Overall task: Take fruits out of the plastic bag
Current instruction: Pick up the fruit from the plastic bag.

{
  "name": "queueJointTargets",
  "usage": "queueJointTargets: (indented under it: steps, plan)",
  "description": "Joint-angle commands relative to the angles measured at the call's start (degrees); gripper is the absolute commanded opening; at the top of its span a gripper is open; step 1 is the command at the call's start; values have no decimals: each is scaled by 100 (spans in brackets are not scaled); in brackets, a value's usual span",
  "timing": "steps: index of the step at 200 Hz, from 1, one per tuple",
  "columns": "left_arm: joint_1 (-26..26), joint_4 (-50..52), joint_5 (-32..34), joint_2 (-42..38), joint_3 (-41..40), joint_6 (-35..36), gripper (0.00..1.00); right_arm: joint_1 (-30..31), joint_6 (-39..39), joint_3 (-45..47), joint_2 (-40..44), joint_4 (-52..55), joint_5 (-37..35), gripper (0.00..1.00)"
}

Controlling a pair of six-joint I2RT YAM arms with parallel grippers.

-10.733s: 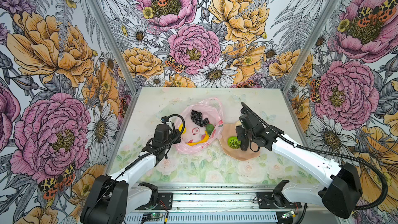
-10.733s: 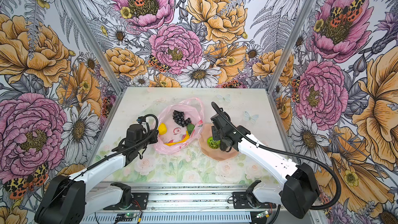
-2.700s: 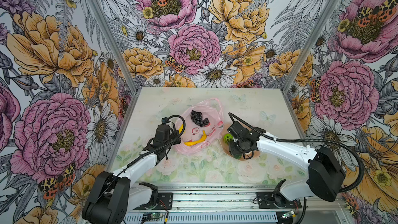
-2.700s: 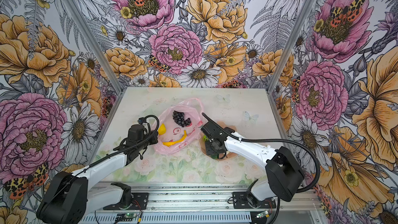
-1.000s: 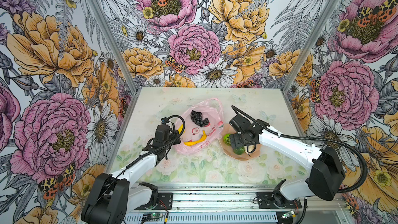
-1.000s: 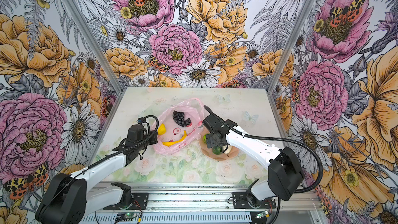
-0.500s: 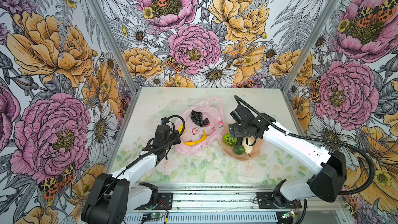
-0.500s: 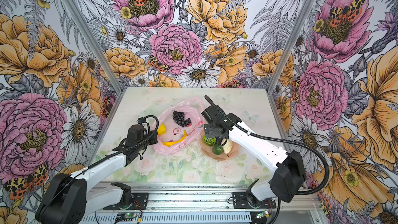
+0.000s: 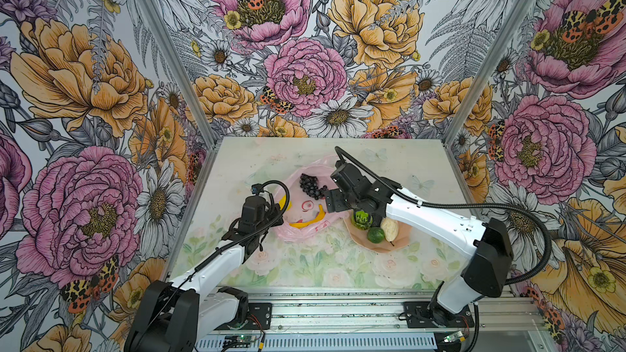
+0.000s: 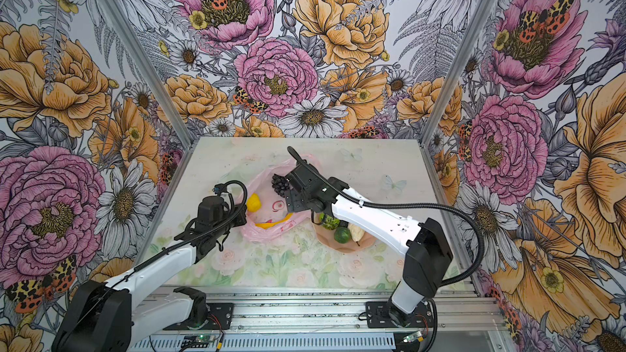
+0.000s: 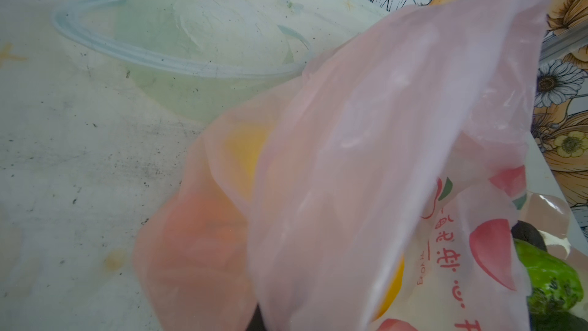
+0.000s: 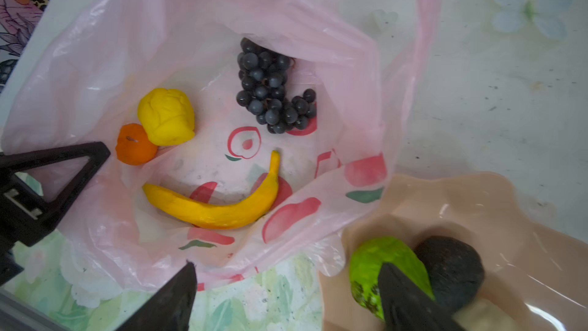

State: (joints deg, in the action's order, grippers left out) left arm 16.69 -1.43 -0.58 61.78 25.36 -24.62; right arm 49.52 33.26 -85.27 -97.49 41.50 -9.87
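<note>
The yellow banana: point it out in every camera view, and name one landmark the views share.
Top view: banana in the open plastic bag, near its front edge.
Top view: same spot, in the bag.
Left wrist: only yellow patches behind bag film; cannot tell which is the banana.
Right wrist: in full view, on the bag's floor.
Shared landmark: the pink bag, in all four.

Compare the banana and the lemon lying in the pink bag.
The banana is long and curved; the lemon is a rounded lump. The banana is a deeper orange-yellow, the lemon a brighter yellow. The lemon touches the orange piece; the banana lies on its own, touching no other fruit. Both lie inside the open plastic bag, and neither is gripped.
</note>
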Motion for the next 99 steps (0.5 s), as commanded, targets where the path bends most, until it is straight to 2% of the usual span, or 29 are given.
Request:
queueJointTargets:
  steps: [1,29,65,99]
  plan:
    - [-68,20,224,-309,-173,-157,0,117,177,-529,-662,-1020,564,88]
    - [-170,101,285,-547,-294,-255,0,170,269,-1133,-1623,-1442,978,86]
    - [-444,1,210,-503,-383,-384,0,190,388,-1813,-2616,-1668,1133,86]
    - [-834,-154,-204,-230,-420,-551,0,200,613,-2364,-3277,-1805,1248,87]
